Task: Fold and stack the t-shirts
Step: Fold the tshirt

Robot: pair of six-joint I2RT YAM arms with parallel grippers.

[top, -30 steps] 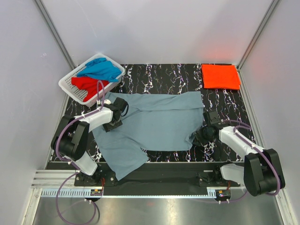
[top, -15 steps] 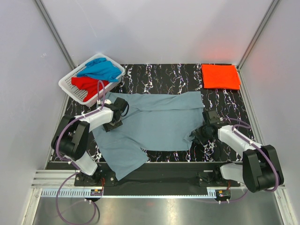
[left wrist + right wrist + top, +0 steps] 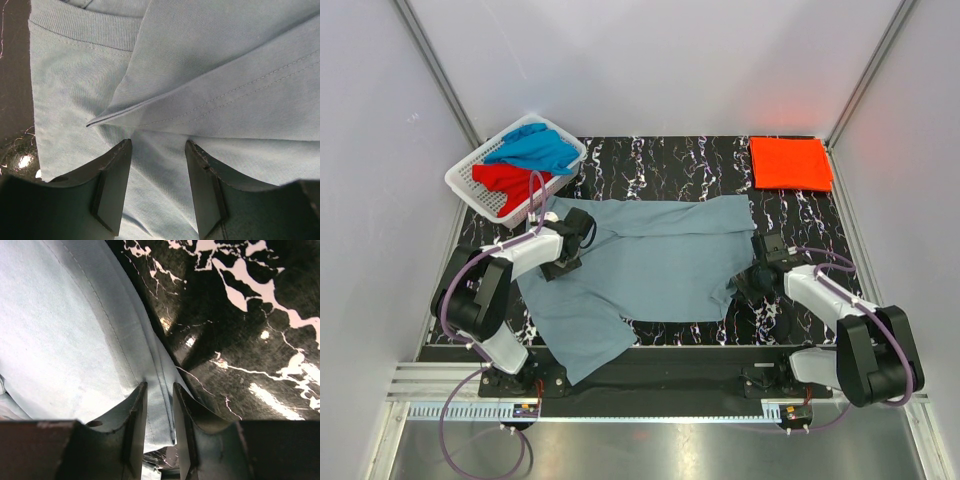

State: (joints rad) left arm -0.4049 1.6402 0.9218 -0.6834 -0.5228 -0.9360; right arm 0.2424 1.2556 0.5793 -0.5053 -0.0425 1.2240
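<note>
The grey-blue t-shirt (image 3: 650, 260) lies spread across the middle of the black marbled table (image 3: 690, 160). Its far part is folded over on itself, and one sleeve trails toward the near edge on the left.

In the left wrist view a folded flap with a stitched hem crosses the shirt (image 3: 210, 60), and its pointed corner ends just beyond the fingertips. The ribbed collar (image 3: 85, 27) runs along the top left. The left gripper (image 3: 157, 145) sits over this left, collar-side part of the shirt (image 3: 560, 266). Its jaws are spread well apart with flat cloth showing between them, and nothing is pinched.

The right gripper (image 3: 757, 280) is at the shirt's right edge. In its wrist view the fingers (image 3: 135, 415) are drawn close with only a narrow slot left, and the shirt's stitched hem (image 3: 160, 375) runs straight into that slot. The rest of the cloth (image 3: 60, 330) spreads to the left, and bare table lies to the right. Whether the right gripper (image 3: 159, 387) actually clamps the hem or only straddles it cannot be told.

Farther out, the orange-red t-shirt (image 3: 790, 162) lies folded flat in the far right corner, well apart from both grippers. The bright blue t-shirt (image 3: 535, 148) and the red t-shirt (image 3: 510, 180) are heaped in the white basket (image 3: 470, 185) at the far left, near the left arm.
</note>
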